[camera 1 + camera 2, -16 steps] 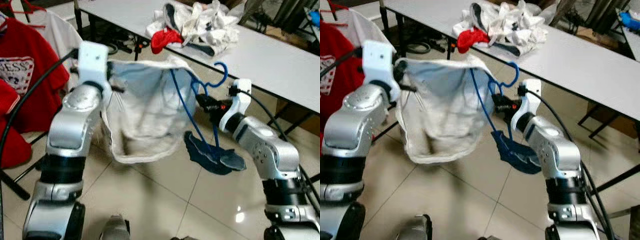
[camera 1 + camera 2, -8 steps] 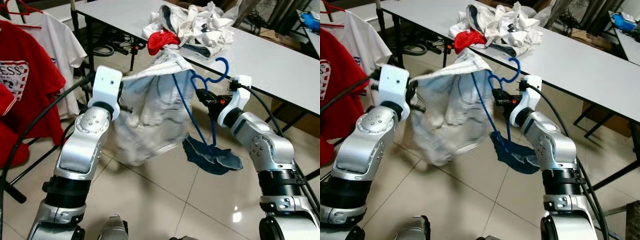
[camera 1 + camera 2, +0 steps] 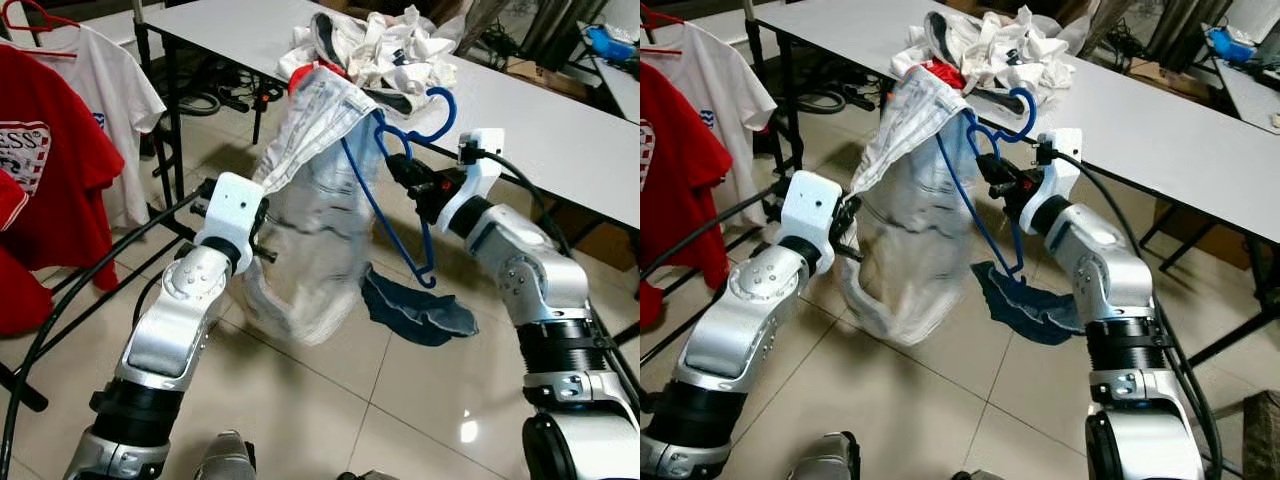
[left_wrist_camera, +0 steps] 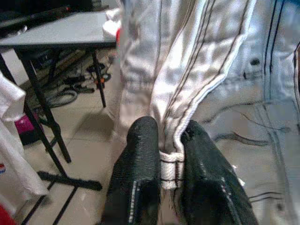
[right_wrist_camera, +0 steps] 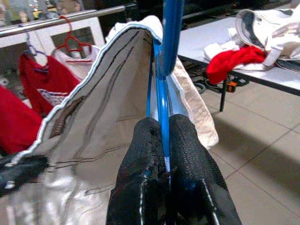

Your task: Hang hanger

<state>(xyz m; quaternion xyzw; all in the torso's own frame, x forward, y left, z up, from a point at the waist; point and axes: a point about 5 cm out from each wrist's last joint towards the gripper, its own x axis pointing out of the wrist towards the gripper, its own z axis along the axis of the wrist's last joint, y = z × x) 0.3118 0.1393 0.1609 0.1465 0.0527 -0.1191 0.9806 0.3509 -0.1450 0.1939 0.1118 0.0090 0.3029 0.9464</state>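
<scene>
The right gripper [image 5: 161, 140] is clamped on the blue hanger [image 3: 400, 190], and the left gripper [image 4: 171, 154] pinches the white garment [image 3: 315, 210] (half on). Next, I think: work it further onto the hanger.

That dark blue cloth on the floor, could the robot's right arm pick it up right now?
Probably not: the right gripper is shut on the blue hanger, up above the blue cloth. It would have to let go first.

Glossy beige tiled floor [image 3: 330, 390], long white table [image 3: 560, 130] heaped with clothes [image 3: 385, 50].
</scene>
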